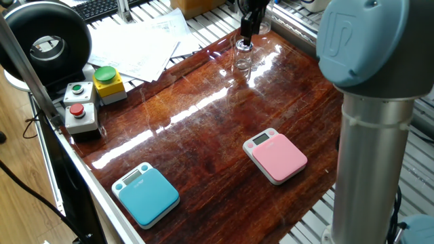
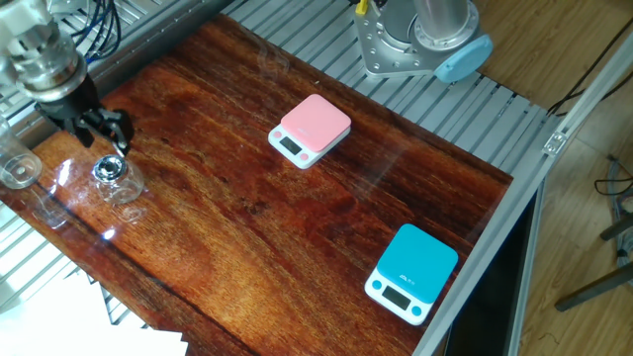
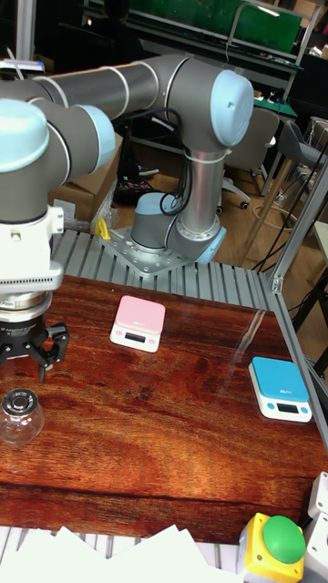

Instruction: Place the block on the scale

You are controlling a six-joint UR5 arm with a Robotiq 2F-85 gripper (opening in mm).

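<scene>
I am holding my gripper (image 2: 102,133) with fingers apart just above the block (image 2: 111,176), readying a grasp; the scale (image 2: 311,129) is waiting well apart from the block.

Two high cameras face my tabletop (image 1: 203,129) from opposite sides; a tall one faces my base.

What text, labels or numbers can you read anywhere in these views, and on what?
"UR" emblem: cap of the robot arm's joint, the clearest mark I can make out.
Papers: print too small to read.
Pink scale and blue scale: displays unreadable.
Button box: no legible label.
</scene>
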